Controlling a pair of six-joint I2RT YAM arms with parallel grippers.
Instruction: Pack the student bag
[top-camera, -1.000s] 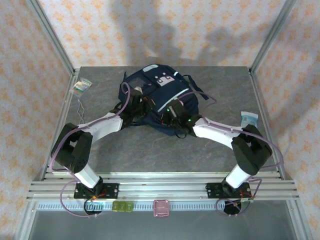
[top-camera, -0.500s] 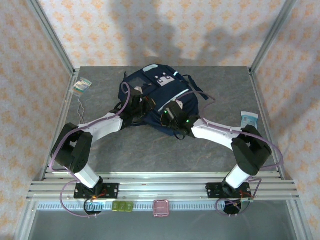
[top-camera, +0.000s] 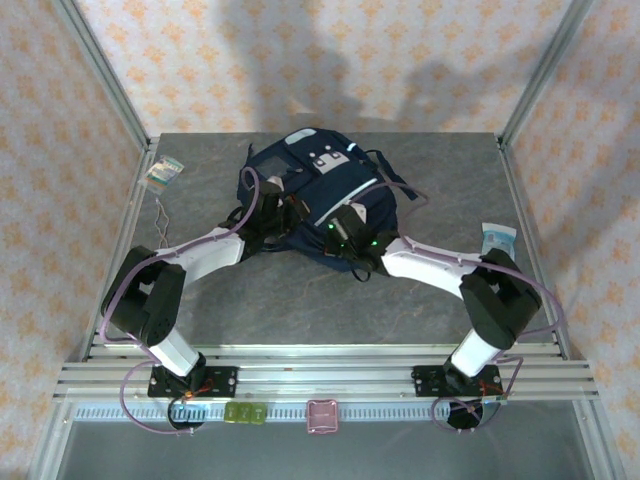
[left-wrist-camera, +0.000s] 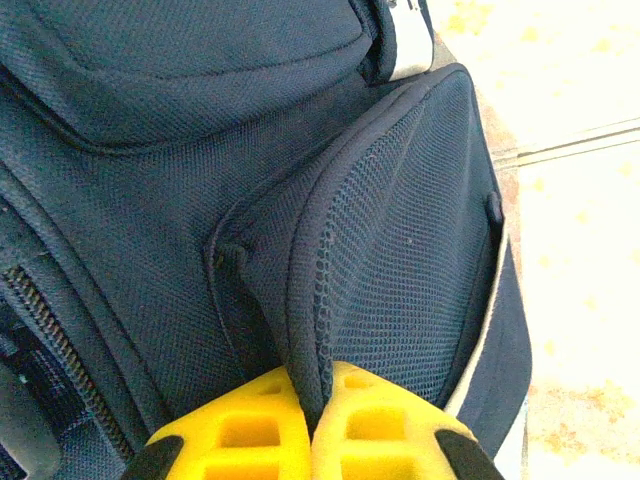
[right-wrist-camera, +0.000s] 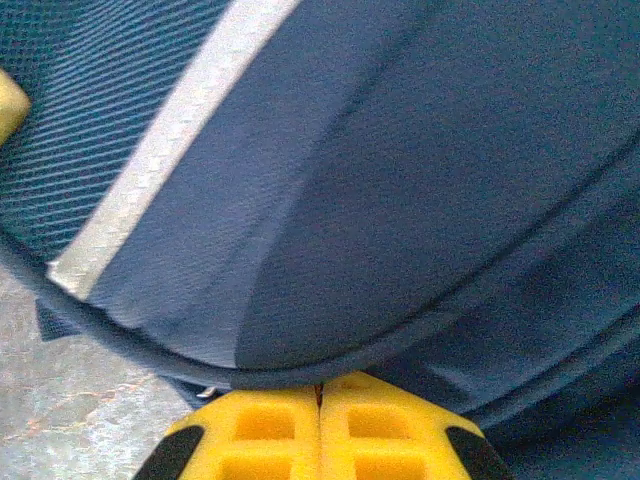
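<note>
The navy student bag (top-camera: 322, 180) lies at the back middle of the table, grey stripe and pale patches facing up. My left gripper (top-camera: 277, 207) is at its left side. In the left wrist view the left gripper (left-wrist-camera: 318, 388) is shut on the bound edge of the bag's mesh side pocket (left-wrist-camera: 400, 230), and the fabric rises from between the yellow fingers. My right gripper (top-camera: 340, 233) is at the bag's near edge. In the right wrist view the right gripper (right-wrist-camera: 320, 392) is shut, tips against the piped seam (right-wrist-camera: 330, 365). Whether fabric is pinched there is hidden.
A small packet (top-camera: 163, 172) lies at the back left and a pale blue packet (top-camera: 497, 238) at the right edge. A green piece (top-camera: 245, 412) and a pink piece (top-camera: 321, 416) sit on the front rail. Metal frame posts stand at the table's corners.
My right wrist has shifted slightly along the bag's near edge and turned a little. The left arm and the bag have stayed put.
</note>
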